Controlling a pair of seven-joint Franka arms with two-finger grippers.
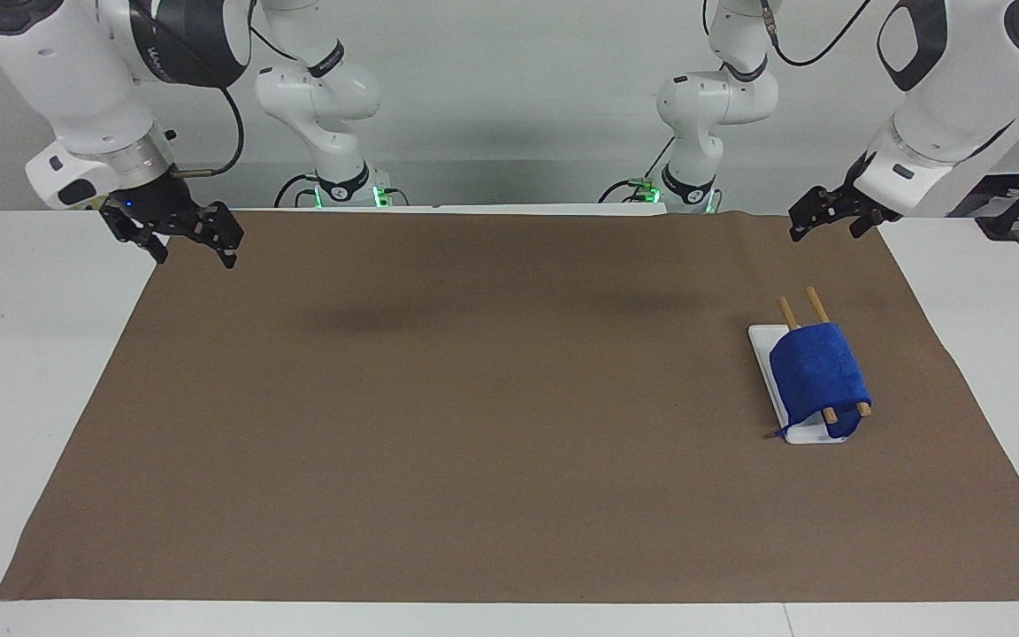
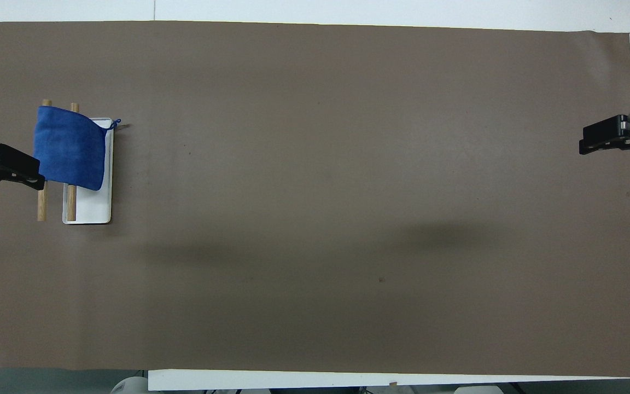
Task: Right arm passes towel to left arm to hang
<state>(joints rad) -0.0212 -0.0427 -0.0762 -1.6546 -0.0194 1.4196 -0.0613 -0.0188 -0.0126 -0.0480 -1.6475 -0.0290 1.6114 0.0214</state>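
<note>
The blue towel hangs over two wooden rods of a small rack with a white base, toward the left arm's end of the table. It also shows in the overhead view. My left gripper is open and empty, raised over the mat beside the rack, apart from the towel. My right gripper is open and empty, and it waits raised over the mat's edge at the right arm's end.
A brown mat covers most of the white table. The two arm bases stand at the robots' edge. A dark stand stands off the left arm's end.
</note>
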